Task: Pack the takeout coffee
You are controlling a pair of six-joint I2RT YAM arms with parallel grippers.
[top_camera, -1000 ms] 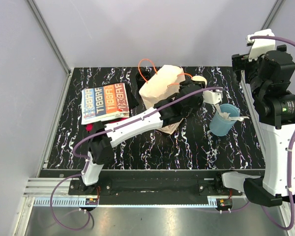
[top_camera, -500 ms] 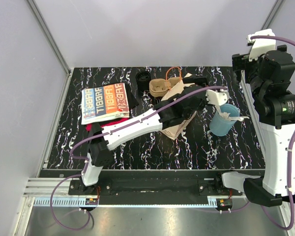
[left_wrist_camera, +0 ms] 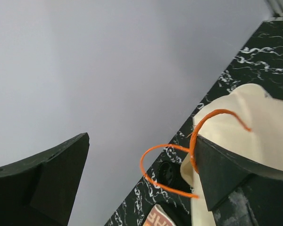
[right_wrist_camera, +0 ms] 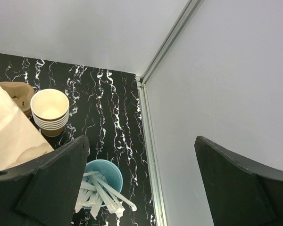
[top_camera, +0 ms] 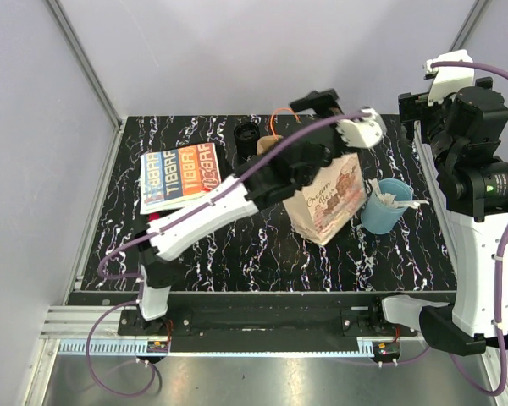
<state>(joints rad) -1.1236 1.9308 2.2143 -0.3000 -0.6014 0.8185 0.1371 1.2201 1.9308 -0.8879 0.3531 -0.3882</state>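
Observation:
The takeout coffee shows only as a round black lid [top_camera: 247, 134] near the back edge of the table, and as a dark disc [left_wrist_camera: 169, 173] in the left wrist view. A cream paper bag [top_camera: 330, 199] with a printed front stands mid-table, its orange handles [left_wrist_camera: 166, 162] looping up. My left gripper [top_camera: 320, 103] hangs open above the bag's top, right of the coffee. One handle rests against its right finger [left_wrist_camera: 226, 174], and nothing is pinched between the jaws [left_wrist_camera: 142, 136]. My right gripper [top_camera: 413, 108] is raised at the far right, open and empty [right_wrist_camera: 141, 137].
A light blue cup of white stirrers [top_camera: 381, 207] stands right of the bag. A stack of lidless paper cups [right_wrist_camera: 49, 112] and a brown pulp carrier [right_wrist_camera: 16, 92] sit behind the bag. A magazine [top_camera: 182, 173] lies at the left. Grey walls close in the back and sides.
My left gripper opened wide and rose toward the back wall. The bag went from standing open under the arm to standing turned with its printed side showing. The right arm stayed still.

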